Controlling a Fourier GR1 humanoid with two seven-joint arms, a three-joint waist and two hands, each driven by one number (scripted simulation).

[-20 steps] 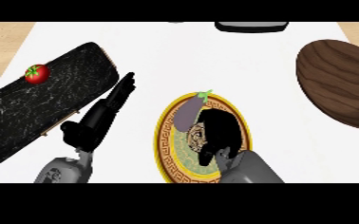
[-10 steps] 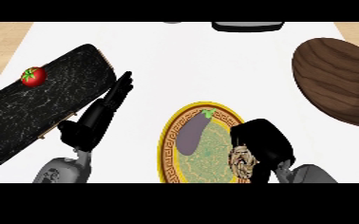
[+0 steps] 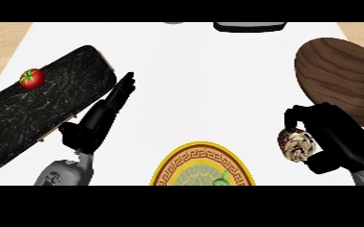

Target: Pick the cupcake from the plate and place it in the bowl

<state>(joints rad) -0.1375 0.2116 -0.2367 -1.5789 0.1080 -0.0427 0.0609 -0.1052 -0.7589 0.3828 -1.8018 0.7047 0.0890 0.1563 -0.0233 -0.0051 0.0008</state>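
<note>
Head view: right hand (image 3: 334, 142) sat at about four o'clock in the view, fingers and thumb curled round the cupcake (image 3: 298, 145), which was off the plate (image 3: 177, 163) and in the air above the white counter (image 3: 213, 77). The plate, yellow-rimmed with a key pattern, lay at six o'clock with something small and green on it. The dark wooden bowl (image 3: 334, 72) lay at two o'clock, just beyond the right hand, and held nothing that could be seen. Left hand (image 3: 103, 115) rested at eight o'clock with fingers straight, grasping nothing, beside a black marbled board (image 3: 50, 106) carrying a tomato (image 3: 32, 78). Judgement: cupcake light, soft and crumbly, topping easily smeared; best held low round its sides, kept upright and set down in the bowl.
</note>
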